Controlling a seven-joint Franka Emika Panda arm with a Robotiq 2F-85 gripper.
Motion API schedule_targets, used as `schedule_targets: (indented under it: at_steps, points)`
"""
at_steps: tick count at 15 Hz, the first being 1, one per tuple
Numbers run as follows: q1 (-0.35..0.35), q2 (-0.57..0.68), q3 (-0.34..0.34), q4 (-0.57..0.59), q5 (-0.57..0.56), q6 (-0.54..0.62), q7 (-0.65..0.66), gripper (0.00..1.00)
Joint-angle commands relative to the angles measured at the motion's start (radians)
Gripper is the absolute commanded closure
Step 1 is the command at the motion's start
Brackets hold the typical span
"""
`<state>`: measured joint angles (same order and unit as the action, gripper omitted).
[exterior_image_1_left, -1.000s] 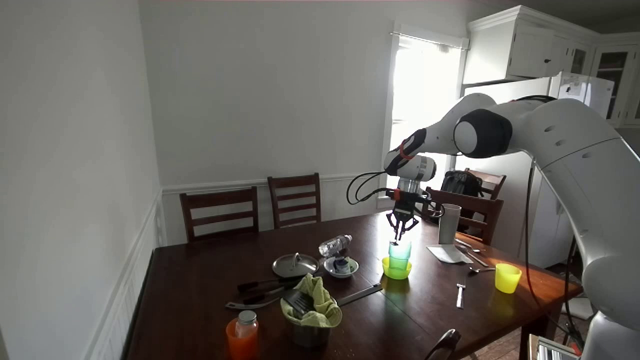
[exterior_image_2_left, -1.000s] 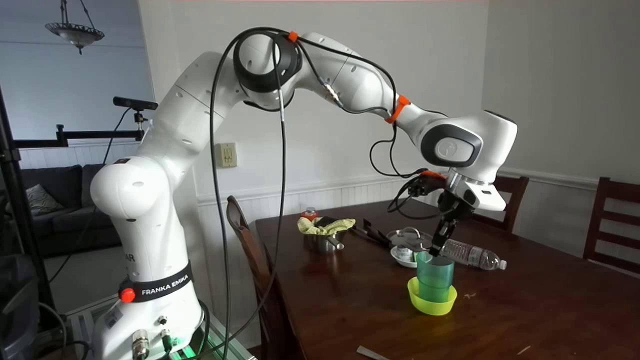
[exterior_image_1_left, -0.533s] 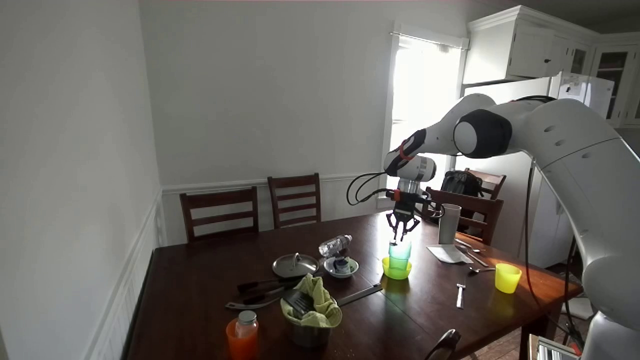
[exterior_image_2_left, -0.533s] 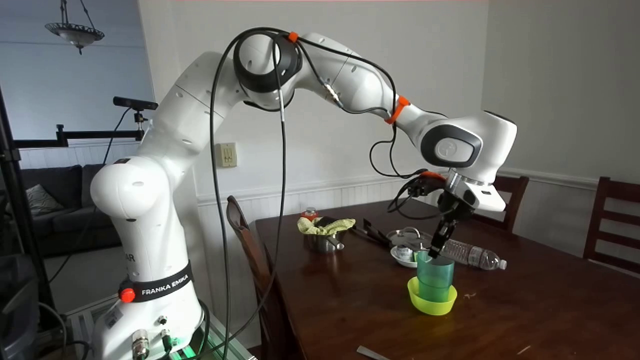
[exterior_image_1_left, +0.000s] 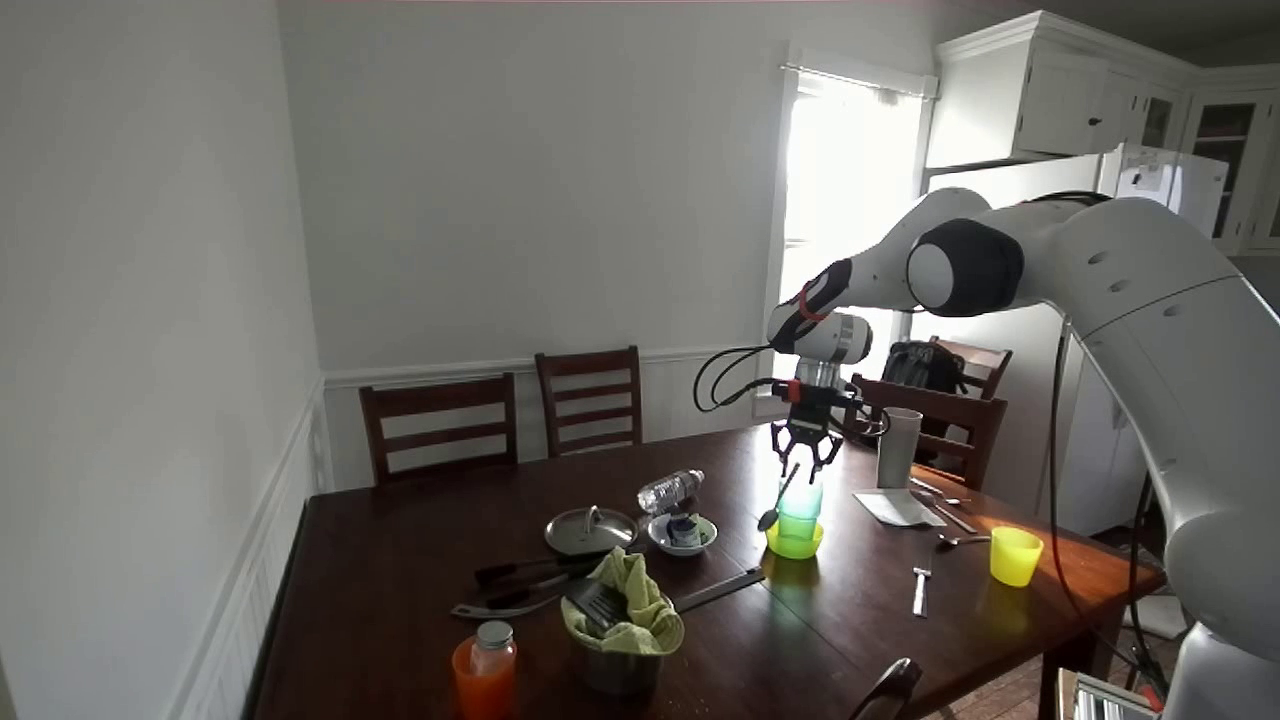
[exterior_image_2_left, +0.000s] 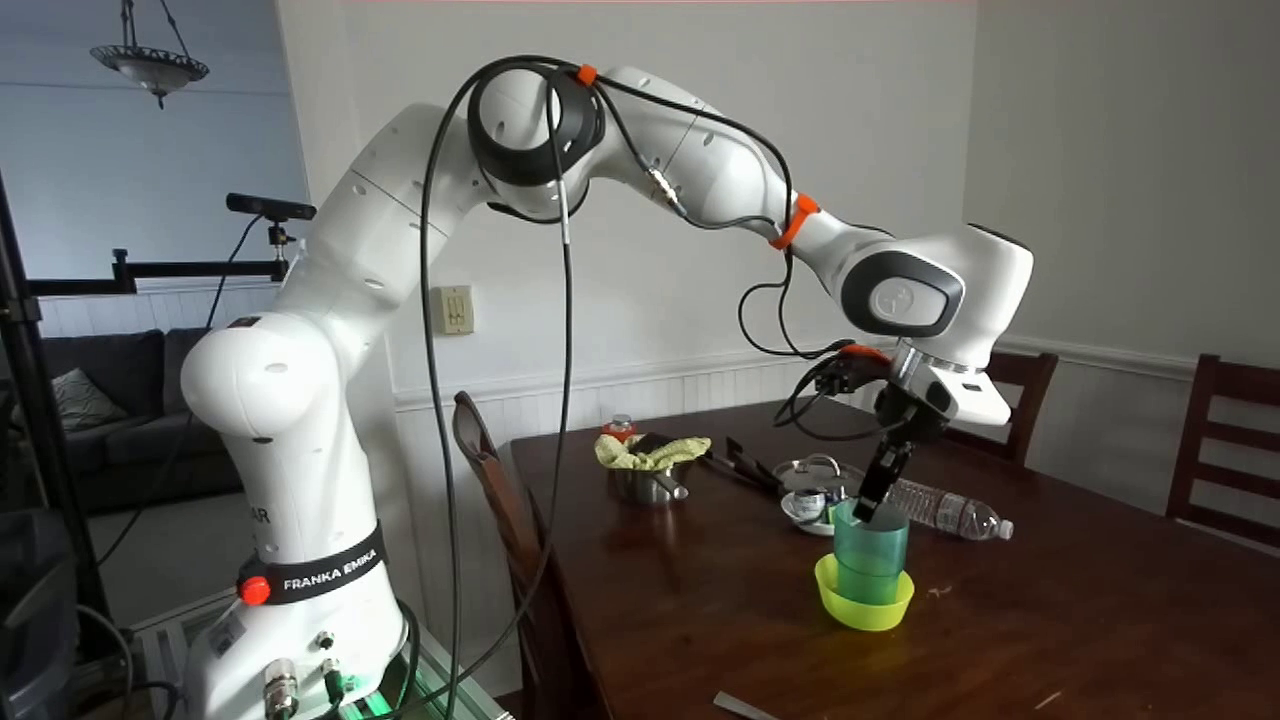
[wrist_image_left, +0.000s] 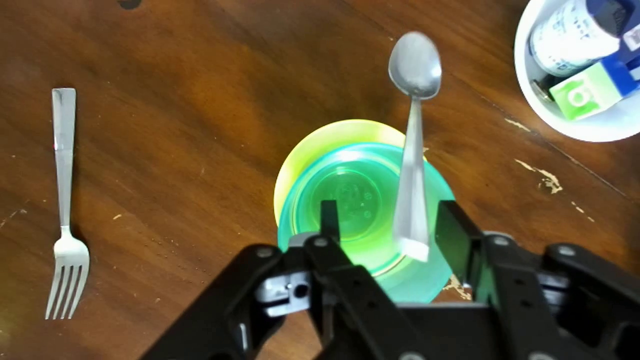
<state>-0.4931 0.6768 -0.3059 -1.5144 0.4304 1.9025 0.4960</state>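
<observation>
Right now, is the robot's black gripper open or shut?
Open: in the wrist view, the gripper stands wider than the silver metal spoon between its fingers.

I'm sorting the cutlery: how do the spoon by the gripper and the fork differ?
The spoon has a rounded head; the fork has tines.
In the wrist view, the spoon's handle shows between the open jaws of the gripper; the fork lies apart, on the table.
There, the spoon's head points up the picture, the fork's tines down.
Both look like silvery metal.
</observation>
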Motion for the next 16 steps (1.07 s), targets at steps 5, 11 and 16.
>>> schedule_targets:
  at_steps: [5,11,16]
  points:
    - [0.000,-0.005,-0.005,-0.001,-0.008,-0.017,0.001,1.00]
    - [0.011,-0.041,-0.004,-0.023,-0.007,-0.018,0.007,0.59]
    - [0.100,-0.122,-0.025,-0.128,-0.031,0.042,0.139,0.24]
